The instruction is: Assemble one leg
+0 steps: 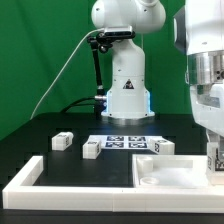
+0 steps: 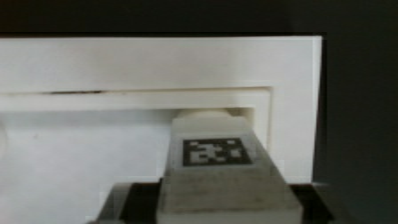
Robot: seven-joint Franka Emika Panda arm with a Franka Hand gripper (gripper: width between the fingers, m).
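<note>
In the wrist view my gripper (image 2: 222,205) is shut on a leg (image 2: 217,150), a stubby white block with a black-and-white tag facing the camera. The dark fingers (image 2: 139,200) press its two sides. The leg's far end sits at an inner corner of the large white square panel (image 2: 107,70). In the exterior view the gripper (image 1: 213,155) hangs low over the panel's (image 1: 170,172) right end, and the held leg is visible there. Three more legs lie on the table: one (image 1: 62,140) at the exterior view's left, one (image 1: 91,148) beside it, and one (image 1: 163,147) behind the panel.
The marker board (image 1: 125,142) lies flat behind the panel. A long white border rail (image 1: 50,185) runs along the front and bends up at the exterior view's left. The robot base (image 1: 125,85) stands at the back before a green curtain.
</note>
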